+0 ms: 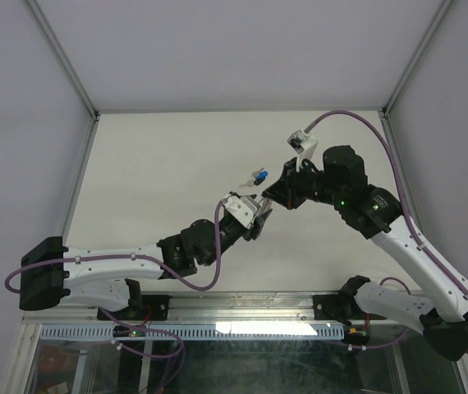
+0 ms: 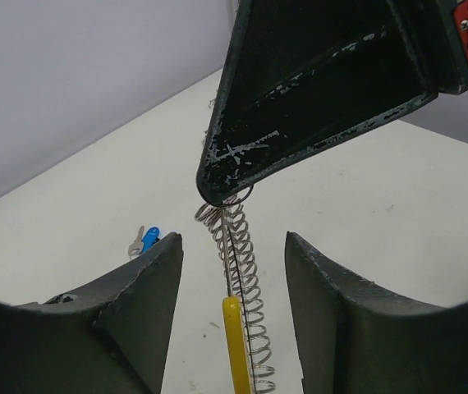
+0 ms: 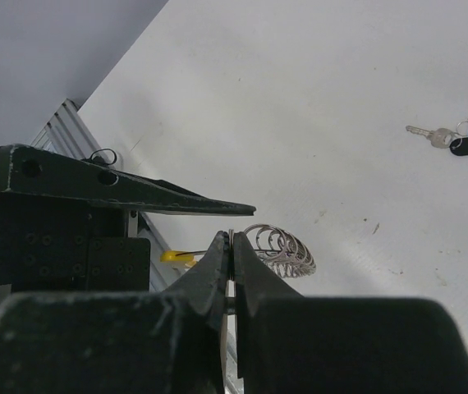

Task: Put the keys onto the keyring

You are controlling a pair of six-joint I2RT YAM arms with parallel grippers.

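1. keyring (image 2: 240,271): one, a stretched coil of thin silver wire, ribbed like a spring, with a single smooth yellow segment (image 2: 232,345) at the near end in the left wrist view; strung between the two grippers.
2. right gripper (image 3: 231,246): matte black, tapering to thin tips, paint scuffed white along the edges; pressed together on a wire loop at the coil's far end, no gap between the tips.
3. left gripper (image 2: 232,242): two thick, dark, grainy fingers (image 2: 148,304) spread wide; coil running down the middle of the gap, apart from both as far as can be seen.
4. keys (image 3: 451,136): one small bunch lying flat on the table, well apart from the keyring; one plain silver key, one with a bright blue head, one flat black piece, joined at a small ring.
5. table (image 1: 152,164): flat, matte, off-white, faintly speckled.
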